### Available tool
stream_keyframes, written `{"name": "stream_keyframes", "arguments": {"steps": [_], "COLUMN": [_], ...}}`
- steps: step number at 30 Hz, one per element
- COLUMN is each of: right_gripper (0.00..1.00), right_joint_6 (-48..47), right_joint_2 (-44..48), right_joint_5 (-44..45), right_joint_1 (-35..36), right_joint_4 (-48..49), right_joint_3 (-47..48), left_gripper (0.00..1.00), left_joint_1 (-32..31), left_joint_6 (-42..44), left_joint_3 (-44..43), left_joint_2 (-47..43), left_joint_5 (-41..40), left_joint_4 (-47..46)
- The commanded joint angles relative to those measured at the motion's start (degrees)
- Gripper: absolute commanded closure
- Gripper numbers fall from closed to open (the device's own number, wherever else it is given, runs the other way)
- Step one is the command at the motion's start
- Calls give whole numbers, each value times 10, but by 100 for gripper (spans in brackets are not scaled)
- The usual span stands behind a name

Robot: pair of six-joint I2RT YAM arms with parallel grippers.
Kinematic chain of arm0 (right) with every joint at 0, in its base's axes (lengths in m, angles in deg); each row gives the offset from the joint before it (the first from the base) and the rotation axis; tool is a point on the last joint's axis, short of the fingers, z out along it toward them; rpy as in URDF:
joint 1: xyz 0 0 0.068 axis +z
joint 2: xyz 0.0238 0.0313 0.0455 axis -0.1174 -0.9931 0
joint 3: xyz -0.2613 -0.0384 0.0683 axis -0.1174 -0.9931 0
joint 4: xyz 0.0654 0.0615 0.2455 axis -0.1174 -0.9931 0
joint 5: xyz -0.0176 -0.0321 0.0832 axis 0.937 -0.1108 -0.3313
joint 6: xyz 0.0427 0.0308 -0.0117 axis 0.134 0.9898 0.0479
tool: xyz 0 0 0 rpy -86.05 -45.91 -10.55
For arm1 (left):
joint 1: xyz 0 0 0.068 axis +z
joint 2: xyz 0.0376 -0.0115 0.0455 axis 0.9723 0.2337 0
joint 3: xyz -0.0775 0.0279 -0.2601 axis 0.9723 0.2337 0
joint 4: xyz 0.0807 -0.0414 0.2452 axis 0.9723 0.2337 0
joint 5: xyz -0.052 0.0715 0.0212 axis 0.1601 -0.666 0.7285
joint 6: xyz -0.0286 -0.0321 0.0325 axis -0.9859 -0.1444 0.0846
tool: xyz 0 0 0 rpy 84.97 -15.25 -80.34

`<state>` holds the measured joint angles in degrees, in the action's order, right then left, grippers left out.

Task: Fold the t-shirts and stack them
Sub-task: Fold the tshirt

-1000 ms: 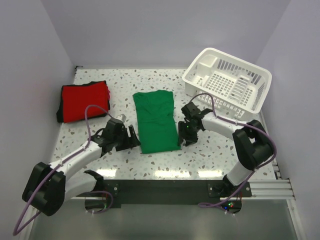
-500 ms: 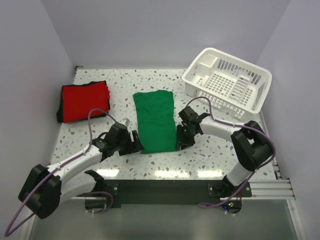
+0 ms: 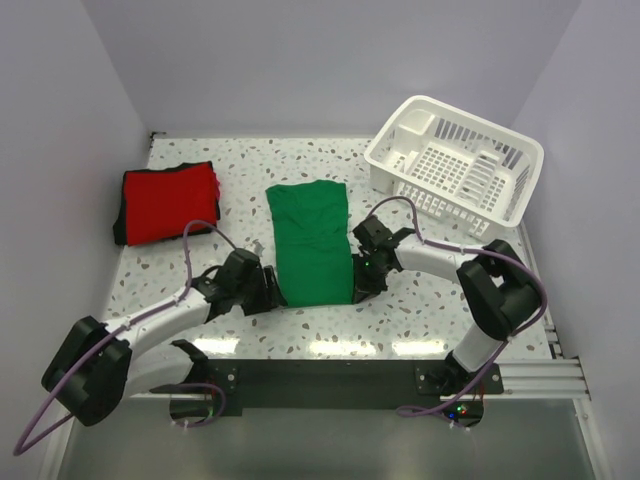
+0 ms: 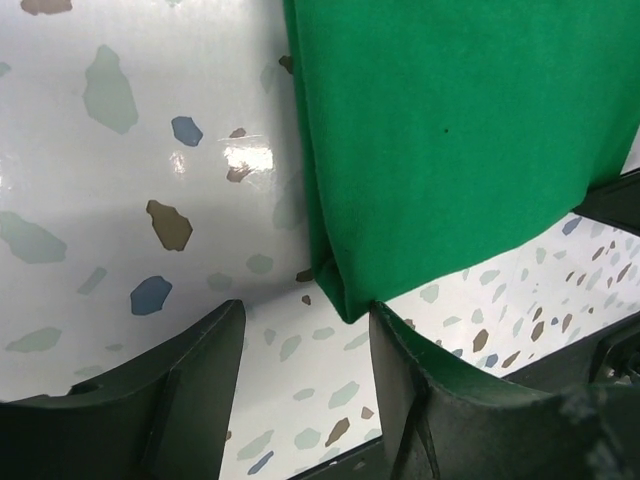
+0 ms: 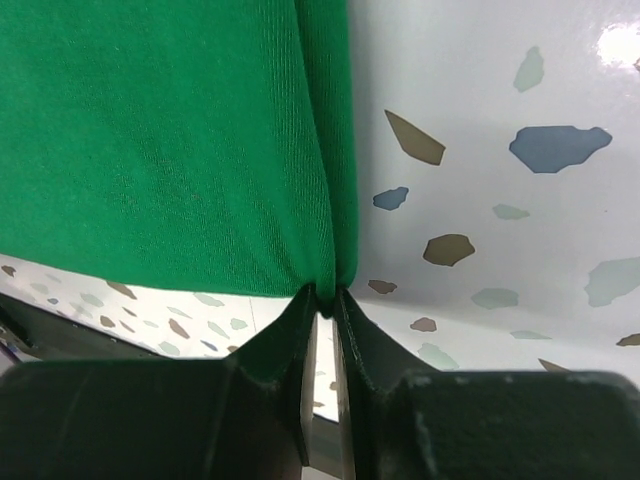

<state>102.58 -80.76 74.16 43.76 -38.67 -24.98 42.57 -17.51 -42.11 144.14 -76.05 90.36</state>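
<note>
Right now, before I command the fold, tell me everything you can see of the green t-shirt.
The green t-shirt is bright, matte knit cloth, folded into a long rectangle, no sleeves showing. It lies flat on the speckled table, long axis running away from the arms. The right gripper has its jaws pinched on the near right corner; the left gripper holds its jaws open around the near left corner.

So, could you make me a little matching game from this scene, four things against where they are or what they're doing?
1 bright green cotton t-shirt
2 bright red cotton t-shirt
3 white slatted plastic basket
4 right gripper

A far right
B pinching a green edge
C far left
D centre, lying flat

Pairs: 1-D, 2-C, 3-A, 4-B
</note>
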Motion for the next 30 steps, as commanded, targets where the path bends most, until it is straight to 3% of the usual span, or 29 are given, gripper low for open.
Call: {"name": "stream_keyframes", "arguments": {"steps": [1, 11, 15, 18, 30], "right_gripper": [86, 90, 100, 100, 100], "right_joint_6": [-1, -13, -20, -26, -33], "right_joint_2": [-9, -13, -20, -21, 24], "right_joint_5": [0, -4, -12, -9, 23], "right_joint_1": [5, 6, 5, 6, 6], "right_joint_4": [-4, -12, -20, -38, -96], "right_joint_3": [-7, 1, 10, 19, 31], "left_gripper": [44, 61, 84, 100, 100], "left_joint_1": [-5, -25, -27, -27, -30], "left_joint_6": [-17, -31, -41, -41, -43], "left_joint_3": [4, 2, 15, 10, -1], "left_joint_2": [16, 63, 69, 68, 18], "left_joint_5": [3, 12, 20, 5, -40], "left_joint_4": [-41, -60, -83, -63, 9]}}
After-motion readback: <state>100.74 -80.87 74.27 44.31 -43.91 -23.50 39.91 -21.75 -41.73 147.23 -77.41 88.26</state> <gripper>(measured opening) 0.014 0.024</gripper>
